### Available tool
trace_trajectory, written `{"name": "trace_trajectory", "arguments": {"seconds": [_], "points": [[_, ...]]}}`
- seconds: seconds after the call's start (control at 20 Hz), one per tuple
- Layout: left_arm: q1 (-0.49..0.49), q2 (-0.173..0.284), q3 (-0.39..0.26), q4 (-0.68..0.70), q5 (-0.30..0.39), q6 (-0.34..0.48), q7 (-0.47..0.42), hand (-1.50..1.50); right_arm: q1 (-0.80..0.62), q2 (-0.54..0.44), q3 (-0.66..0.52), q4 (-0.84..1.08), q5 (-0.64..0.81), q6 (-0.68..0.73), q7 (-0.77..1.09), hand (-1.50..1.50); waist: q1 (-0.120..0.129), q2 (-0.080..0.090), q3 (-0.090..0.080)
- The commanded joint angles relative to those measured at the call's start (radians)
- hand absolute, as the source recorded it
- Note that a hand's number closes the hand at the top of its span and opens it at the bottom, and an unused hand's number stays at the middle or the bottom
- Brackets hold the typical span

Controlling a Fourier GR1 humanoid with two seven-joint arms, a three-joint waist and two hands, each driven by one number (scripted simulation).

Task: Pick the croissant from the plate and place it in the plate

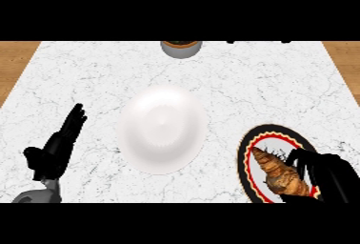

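Note:
A brown croissant lies on a black-rimmed patterned plate at the lower right. My right hand is at the croissant's right side with its fingers curled down against it; part of the croissant is hidden under them. A plain white plate sits in the middle of the marble counter, with nothing on it. My left hand rests open at the lower left, fingers straight and pointing up, well away from both plates.
A grey cup-like container with a dark top stands at the counter's far edge, centre. Wooden floor shows past the counter's left and right edges. Bare marble lies between the two plates.

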Motion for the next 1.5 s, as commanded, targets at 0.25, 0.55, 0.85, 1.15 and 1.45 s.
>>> {"name": "trace_trajectory", "arguments": {"seconds": [0.25,0.55,0.85,1.15,1.45], "points": [[0.016,-0.027,-0.017,-0.042,-0.021,0.011,0.022,0.00,-0.026,0.043,-0.036,-0.278,-0.015,0.021,0.061,1.50,0.004,0.001,0.001],[0.054,-0.017,0.000,-0.123,0.003,-0.012,0.072,0.00,-0.221,0.103,0.051,-0.349,0.019,0.211,0.248,1.50,0.015,0.001,0.000],[0.024,-0.035,-0.001,-0.048,-0.027,-0.011,0.019,0.00,-0.395,0.239,0.183,-0.130,0.136,0.190,0.285,1.50,0.014,0.003,0.000],[-0.044,-0.025,0.008,0.009,-0.034,-0.015,0.022,0.00,-0.662,0.335,0.287,0.179,0.131,0.101,0.413,1.50,0.024,0.006,0.000],[-0.017,0.001,0.049,0.021,-0.017,-0.044,-0.015,0.00,-0.784,0.337,0.381,0.413,0.057,-0.093,0.465,1.50,0.019,0.004,0.000]]}}
